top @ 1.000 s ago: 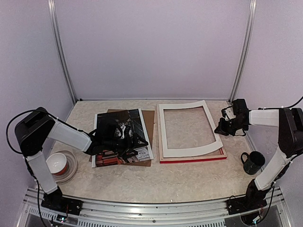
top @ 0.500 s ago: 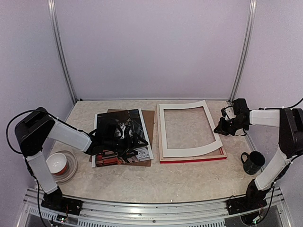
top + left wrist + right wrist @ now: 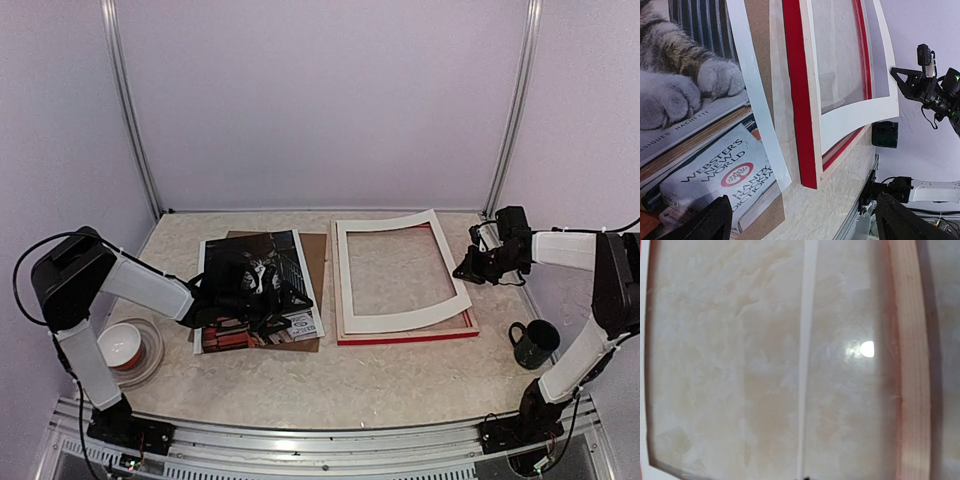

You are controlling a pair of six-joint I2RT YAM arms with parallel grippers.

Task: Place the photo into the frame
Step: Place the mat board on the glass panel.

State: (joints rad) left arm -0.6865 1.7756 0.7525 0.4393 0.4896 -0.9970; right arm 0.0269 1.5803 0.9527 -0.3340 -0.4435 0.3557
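The photo, a cat on stacked books, lies flat at the left on a brown backing board. My left gripper hovers low over its near right part, open and holding nothing. The frame, red with pale wood inside, lies to the right. On it rests a white mat, bowed upward at its right edge. My right gripper is shut on that raised edge. In the right wrist view the mat shows edge-on as a thin white line.
A bowl on a plate sits at the near left beside the left arm. A dark mug stands near the right arm's base, close to the frame's near right corner. Enclosure walls and metal posts close in the back and sides.
My right gripper has drifted slightly right, taking the mat's right edge with it, so the mat bows a little more. The left gripper and the photo have not moved.
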